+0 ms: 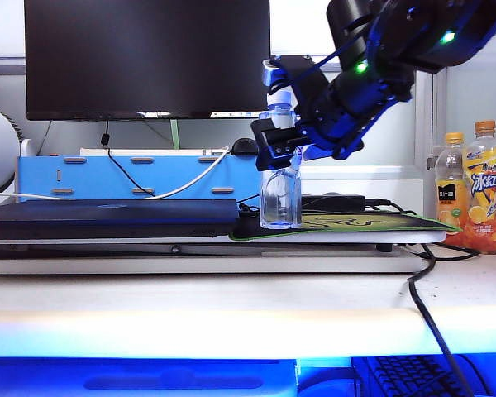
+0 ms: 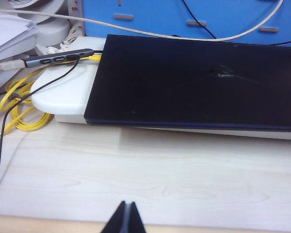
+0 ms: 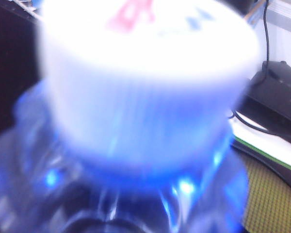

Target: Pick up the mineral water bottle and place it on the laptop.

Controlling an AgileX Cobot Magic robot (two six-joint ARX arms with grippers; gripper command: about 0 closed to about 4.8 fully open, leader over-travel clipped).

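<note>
The mineral water bottle (image 1: 280, 197) stands upright on the left end of the green-edged mouse mat, just right of the laptop (image 1: 107, 217). Its white cap (image 3: 145, 73) fills the right wrist view, blurred and very close. My right gripper (image 1: 283, 147) reaches in from the upper right and sits at the bottle's neck and shoulder, jaws open on either side; its fingers are hidden in the right wrist view. The laptop (image 2: 194, 82) lies closed and flat on a white stand. My left gripper (image 2: 126, 216) is shut, low over the wooden desk in front of the laptop.
A big black monitor (image 1: 149, 58) stands behind, above a blue organiser (image 1: 140, 178). Two orange drink bottles (image 1: 479, 194) stand at the right. A black adapter lies behind the mouse mat (image 1: 364, 223). A yellow cable (image 2: 19, 104) and a hub (image 2: 58, 58) lie beside the laptop's stand.
</note>
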